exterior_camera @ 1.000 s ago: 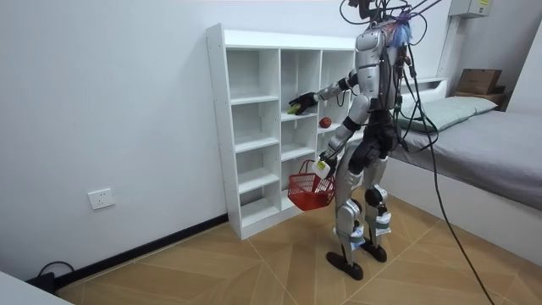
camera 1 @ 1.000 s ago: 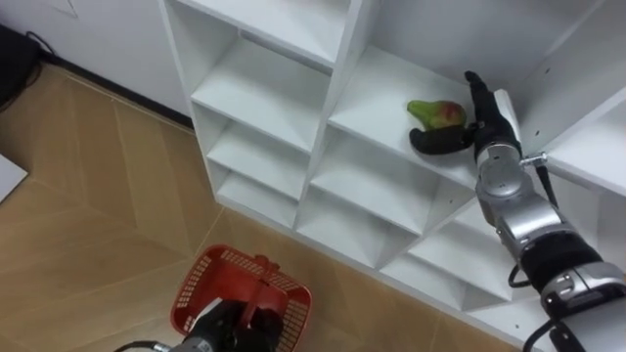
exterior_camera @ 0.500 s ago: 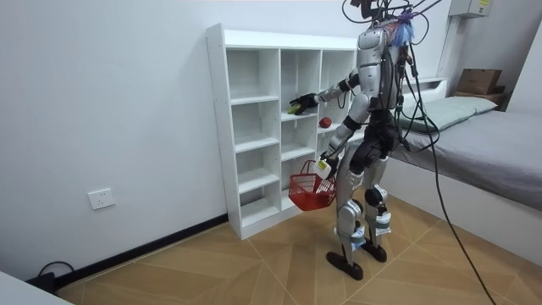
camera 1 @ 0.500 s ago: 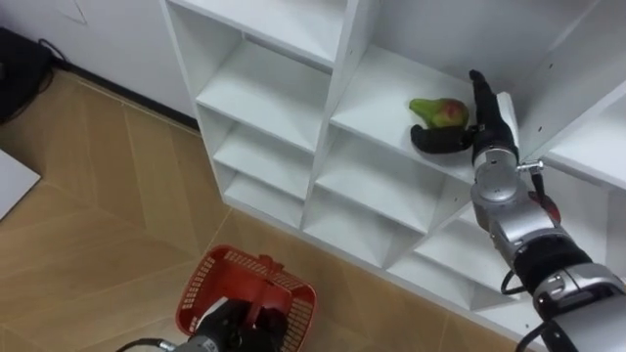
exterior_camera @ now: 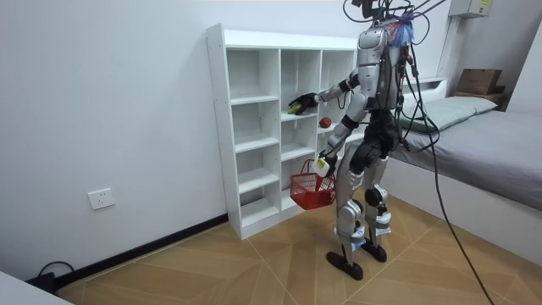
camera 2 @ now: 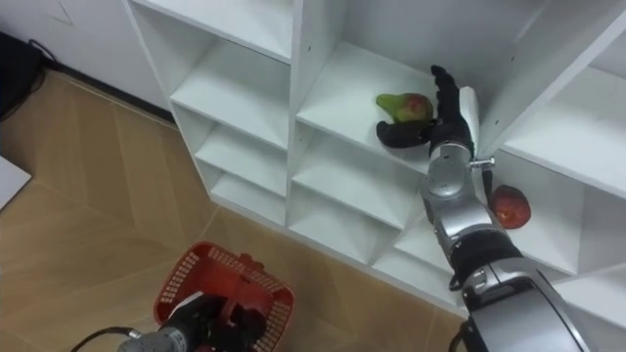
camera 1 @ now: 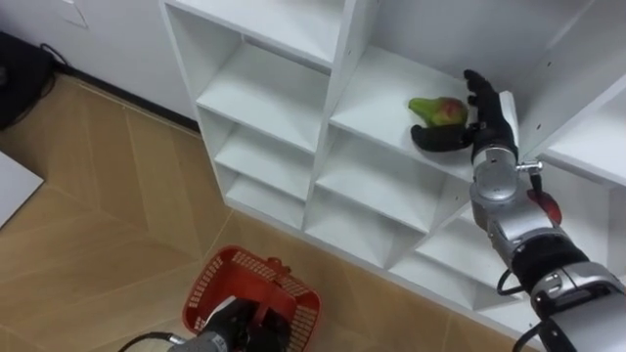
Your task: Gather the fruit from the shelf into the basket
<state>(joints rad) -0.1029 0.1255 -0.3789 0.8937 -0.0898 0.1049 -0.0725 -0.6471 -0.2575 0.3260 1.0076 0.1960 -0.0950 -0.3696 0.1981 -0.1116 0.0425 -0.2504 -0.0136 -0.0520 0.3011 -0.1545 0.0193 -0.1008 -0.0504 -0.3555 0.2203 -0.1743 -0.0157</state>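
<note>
I see the green-and-red pear (camera 1: pixel 437 110) lying on a closet shelf (camera 1: pixel 377 83). My right hand (camera 1: pixel 481 122) cups it, thumb along its front and fingers upright, slightly spread. A divider (camera 1: pixel 559 68) crowds the right, with 1 red fruit (camera 2: pixel 510 207) beyond. Below, over open floor (camera 1: pixel 88 205), my left hand (camera 1: pixel 235 330) curls round the red basket (camera 1: pixel 223 282) handle.
</note>
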